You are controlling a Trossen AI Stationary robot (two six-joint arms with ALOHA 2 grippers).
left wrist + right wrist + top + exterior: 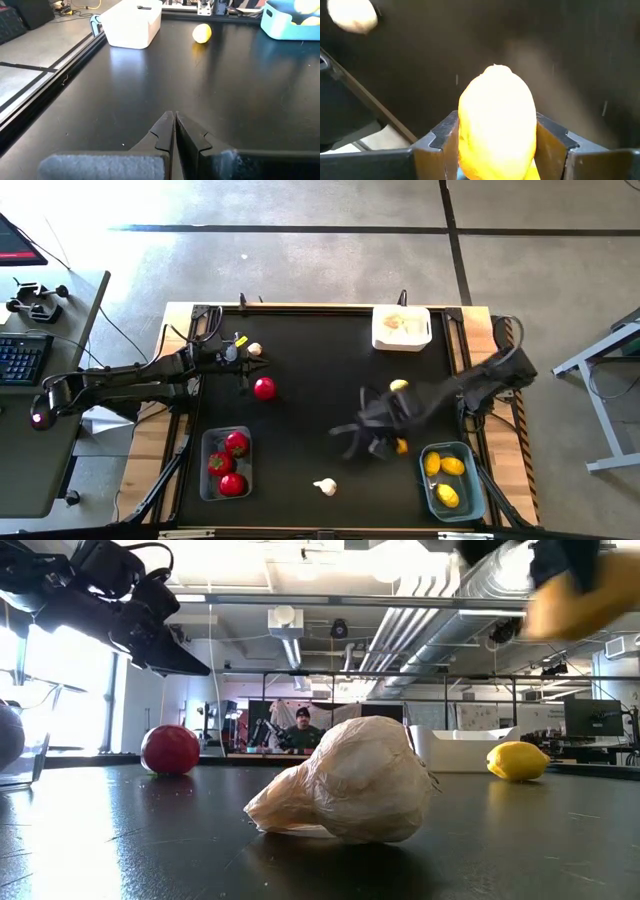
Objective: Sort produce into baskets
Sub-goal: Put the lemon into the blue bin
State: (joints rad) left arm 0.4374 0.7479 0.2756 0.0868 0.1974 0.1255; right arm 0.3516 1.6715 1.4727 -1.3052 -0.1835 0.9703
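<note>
Right of centre in the high view: right gripper (388,438), holding a yellow lemon (401,446) above the black table (310,380), just left of the blue-grey tub (449,480), lower right, which has three lemons in it. Loose lemon (399,385) above the gripper; white tub (402,328) at the upper right edge, contents unclear. Clear tub (226,463), lower left, holds three red round pieces. Loose red piece (264,388) left of centre; garlic bulb (325,487) at lower centre; a second garlic bulb (254,349) at upper left, beside the left gripper (237,364).

Low view: garlic bulb (342,794) large at centre, red piece (170,749) left, loose lemon (518,760) right, white tub (460,748) behind it. Held lemon (580,595) is at top right, off the table. A person stands far back in the room.

Left wrist view: left gripper (174,129), fingers pressed together, empty, above bare table. White tub (132,22), lemon (202,33) and blue-grey tub (295,25) lie across the top.

Right wrist view: right gripper (498,145), fingers pinching the lemon (497,122) from both sides; garlic bulb (353,15) at upper left.

Risks: the lemon is smooth and rounded, so it may slip from the pinch in transit. Letting go short of the blue-grey tub's rim would send it rolling across the table.
</note>
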